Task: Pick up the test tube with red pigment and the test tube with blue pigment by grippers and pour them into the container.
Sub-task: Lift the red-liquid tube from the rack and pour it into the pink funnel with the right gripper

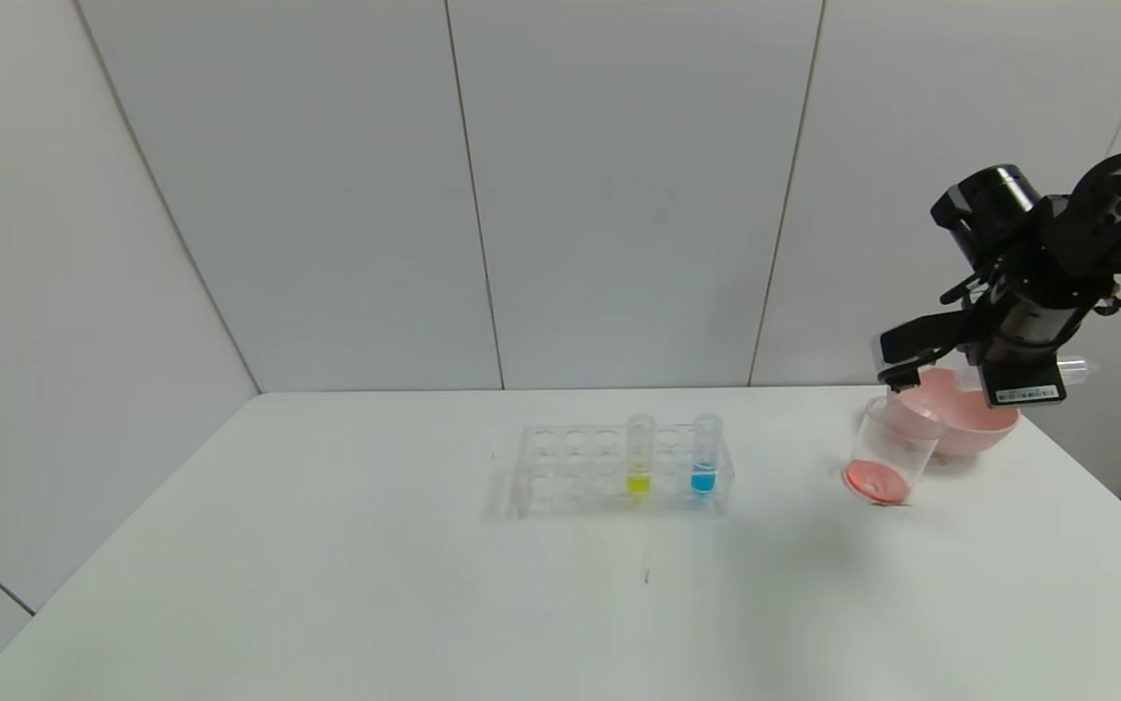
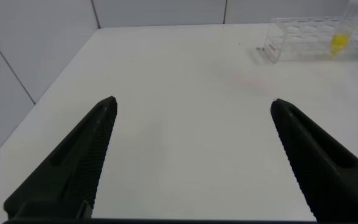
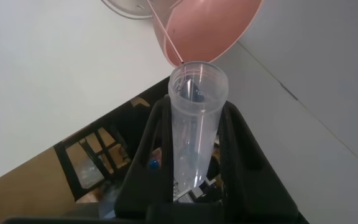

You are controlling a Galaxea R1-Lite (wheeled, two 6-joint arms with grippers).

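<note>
We see the right gripper (image 3: 194,155) raised at 3 o'clock above the beaker (image 1: 889,450), fingers pinching the emptied red tube (image 3: 193,130), tipped near horizontal. Red liquid sits in the beaker. The blue tube (image 1: 705,454) stands upright in the rack (image 1: 560,472), at 9 o'clock from that gripper. The left gripper (image 2: 191,162) hovers low, fingers spread.

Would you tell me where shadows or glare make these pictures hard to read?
Head view: lighting is even, with a soft shadow on the table beside the rack. Left wrist view: the left gripper fingers are sharp, the rack blurrier. Right wrist view: the clear tube in the right gripper shows no colour.
</note>
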